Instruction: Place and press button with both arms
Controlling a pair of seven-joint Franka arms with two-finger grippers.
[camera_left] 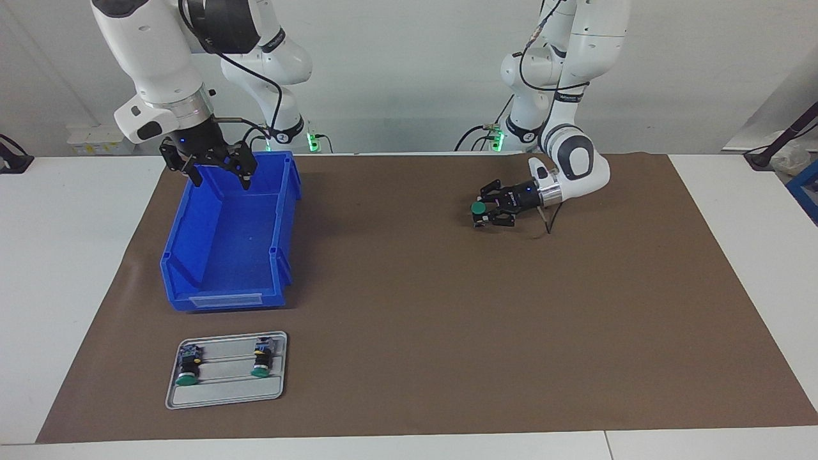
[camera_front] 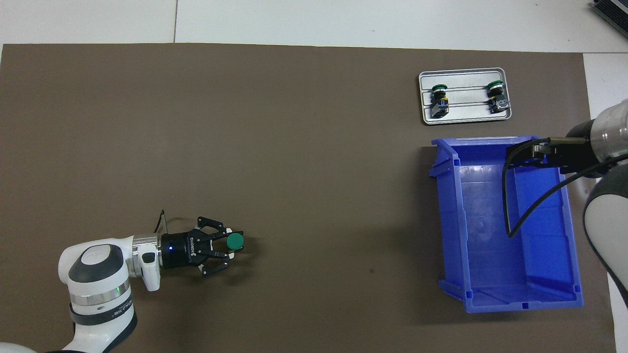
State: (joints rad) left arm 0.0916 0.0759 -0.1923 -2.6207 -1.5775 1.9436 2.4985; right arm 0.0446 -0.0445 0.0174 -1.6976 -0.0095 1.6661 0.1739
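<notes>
Hidden: the body of the button point(camera_left: 477, 208) is buried between the fingers of the left gripper point(camera_left: 480, 213); only its round green cap shows, in both views; the right gripper point(camera_left: 219, 169) shows clearly in the facing view alone, since the overhead view has it partly hidden behind its wrist and a looping black cable
Left gripper: clenched on the button, held low over the brown mat point(camera_left: 447, 306) toward the left arm's end of the table, wrist lying sideways; whether cap or fingers touch the mat cannot be told
Right gripper: fingers spread wide, grasping nothing; it hangs over the tray-side end of the blue bin point(camera_left: 192, 281), fingertips well above the rim
Blue bin: glossy moulded plastic, rectangular, with ribbed walls and a low lip at the end farther from the robots; inside bare
Tray point(camera_left: 227, 397): flat grey metal-looking rectangle with rounded corners and thin raised ridges; farther from the robots than the bin, near it
Spare buttons: a pair point(camera_left: 187, 368) point(camera_left: 261, 361) lying on their sides on the tray, apart, green caps pointing away from the robots, black bodies, blue-and-yellow rear blocks
Mat: matte brown sheet with faint creases, covering the white table point(camera_left: 735, 255)
Views differ: the facing view shows both arms' white jointed links; overhead shows the bin's floor straight down
</notes>
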